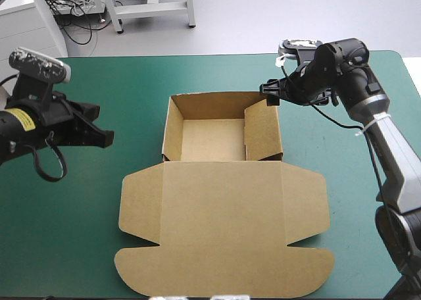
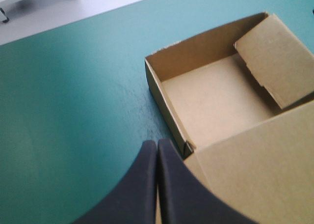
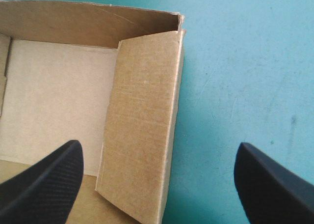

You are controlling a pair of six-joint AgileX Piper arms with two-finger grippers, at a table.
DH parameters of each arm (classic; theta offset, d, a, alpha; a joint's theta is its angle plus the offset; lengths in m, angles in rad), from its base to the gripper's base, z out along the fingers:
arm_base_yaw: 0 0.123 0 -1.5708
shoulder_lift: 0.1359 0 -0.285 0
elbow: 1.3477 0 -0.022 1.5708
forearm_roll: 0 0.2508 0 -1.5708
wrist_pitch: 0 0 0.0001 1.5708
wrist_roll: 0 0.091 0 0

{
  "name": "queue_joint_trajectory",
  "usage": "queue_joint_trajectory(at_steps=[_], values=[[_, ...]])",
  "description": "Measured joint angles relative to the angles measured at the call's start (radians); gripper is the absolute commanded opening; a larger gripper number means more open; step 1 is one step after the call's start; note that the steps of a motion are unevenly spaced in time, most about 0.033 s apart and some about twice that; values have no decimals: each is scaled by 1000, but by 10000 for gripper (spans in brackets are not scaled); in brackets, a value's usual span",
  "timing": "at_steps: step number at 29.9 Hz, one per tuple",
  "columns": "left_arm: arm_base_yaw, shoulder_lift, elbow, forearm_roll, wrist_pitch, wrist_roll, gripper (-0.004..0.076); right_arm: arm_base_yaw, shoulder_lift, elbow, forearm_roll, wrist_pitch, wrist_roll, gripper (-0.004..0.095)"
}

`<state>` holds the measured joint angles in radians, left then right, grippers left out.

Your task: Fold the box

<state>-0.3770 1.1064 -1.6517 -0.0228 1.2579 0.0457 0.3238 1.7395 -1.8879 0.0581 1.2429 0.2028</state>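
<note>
surface (image 1: 66,247): teal-green cover.
box (image 1: 223,181): brown, at the middle of the surface; open tray on the far side, lid (image 1: 223,234) flat on the near side.
tray (image 1: 212,139): walls raised; right flap (image 1: 262,132) leans inward.
left tool (image 1: 104,138): fingers pressed together, holding nothing; left of the box, apart from it.
right tool (image 1: 270,93): fingers spread wide, holding nothing; at the tray's far right corner.

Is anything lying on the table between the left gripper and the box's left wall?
Nothing. In the high view only bare teal-green cover separates the left gripper from the box.
</note>
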Motion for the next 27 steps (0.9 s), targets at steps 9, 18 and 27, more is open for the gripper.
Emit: queue_joint_trajectory(at_steps=[9,18,27], values=[[0,-206,459,41,0,9,-32,0,163,0,0,0,-8,678],[0,-343,763,53,0,11,-32,0,269,0,1,-5,-19,377],[0,-382,808,76,0,11,-32,1,276,0,8,-10,-25,-23]])
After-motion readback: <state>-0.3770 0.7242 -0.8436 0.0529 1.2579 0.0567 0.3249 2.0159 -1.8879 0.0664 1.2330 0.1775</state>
